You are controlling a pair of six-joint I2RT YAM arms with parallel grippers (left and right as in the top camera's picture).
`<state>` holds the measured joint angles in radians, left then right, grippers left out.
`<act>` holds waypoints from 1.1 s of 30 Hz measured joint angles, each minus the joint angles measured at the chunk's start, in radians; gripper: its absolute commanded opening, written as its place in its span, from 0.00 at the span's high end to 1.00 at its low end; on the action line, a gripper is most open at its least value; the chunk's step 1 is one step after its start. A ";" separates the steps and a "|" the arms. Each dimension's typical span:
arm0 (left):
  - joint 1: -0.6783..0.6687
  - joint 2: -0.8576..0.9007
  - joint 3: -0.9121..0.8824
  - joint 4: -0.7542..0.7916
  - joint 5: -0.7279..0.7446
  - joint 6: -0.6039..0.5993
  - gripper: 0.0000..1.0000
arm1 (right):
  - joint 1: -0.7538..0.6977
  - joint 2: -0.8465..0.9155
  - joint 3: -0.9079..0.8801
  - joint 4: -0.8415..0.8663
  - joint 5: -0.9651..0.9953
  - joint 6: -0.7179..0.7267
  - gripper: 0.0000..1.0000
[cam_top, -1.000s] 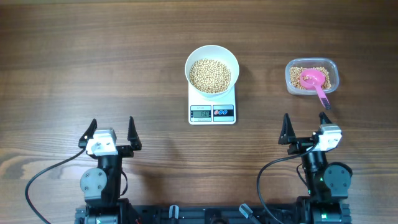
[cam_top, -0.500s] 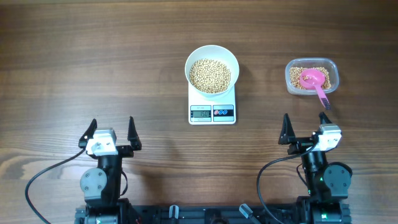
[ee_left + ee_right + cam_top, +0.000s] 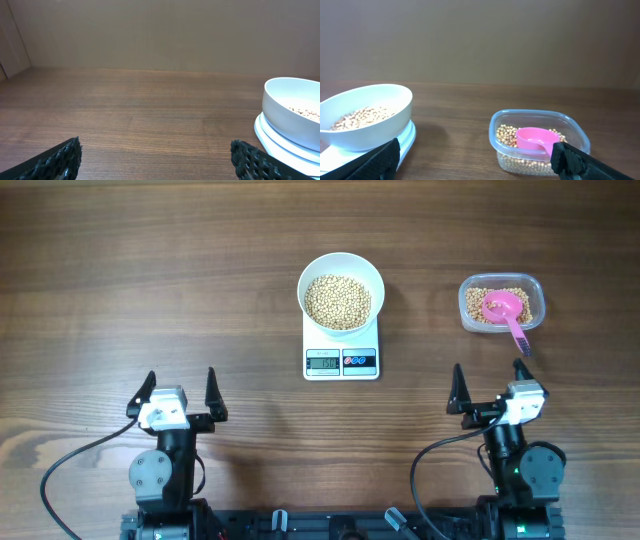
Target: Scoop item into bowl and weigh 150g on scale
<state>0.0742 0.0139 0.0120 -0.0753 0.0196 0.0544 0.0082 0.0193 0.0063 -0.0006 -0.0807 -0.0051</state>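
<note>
A white bowl (image 3: 341,290) filled with beige beans (image 3: 337,301) stands on the white scale (image 3: 341,356) at the table's middle. The same bowl (image 3: 292,115) shows at the right edge of the left wrist view, and the bowl (image 3: 366,116) on the scale (image 3: 402,145) shows at the left of the right wrist view. More beans (image 3: 480,300) lie in a clear tub (image 3: 502,302) with a pink scoop (image 3: 505,309) resting in it. My left gripper (image 3: 180,392) and right gripper (image 3: 488,388) both stand open and empty near the table's front edge, the right one close to the tub.
The clear tub (image 3: 539,141) with the pink scoop (image 3: 536,138) sits just ahead of my right gripper (image 3: 475,162). Bare wood lies ahead of my left gripper (image 3: 154,160). Black cables loop beside both arm bases at the front.
</note>
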 measured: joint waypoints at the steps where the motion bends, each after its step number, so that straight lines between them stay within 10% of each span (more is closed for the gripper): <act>1: 0.000 0.000 0.000 0.000 0.000 0.000 0.00 | 0.006 0.000 0.000 0.000 0.000 0.000 0.00; 33: 0.000 0.000 0.000 0.000 0.000 0.000 0.00 | 0.011 0.000 0.000 0.000 0.000 -0.008 0.00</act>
<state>0.0742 0.0135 0.0120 -0.0753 0.0196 0.0544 0.0189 0.0193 0.0063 -0.0006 -0.0807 -0.0132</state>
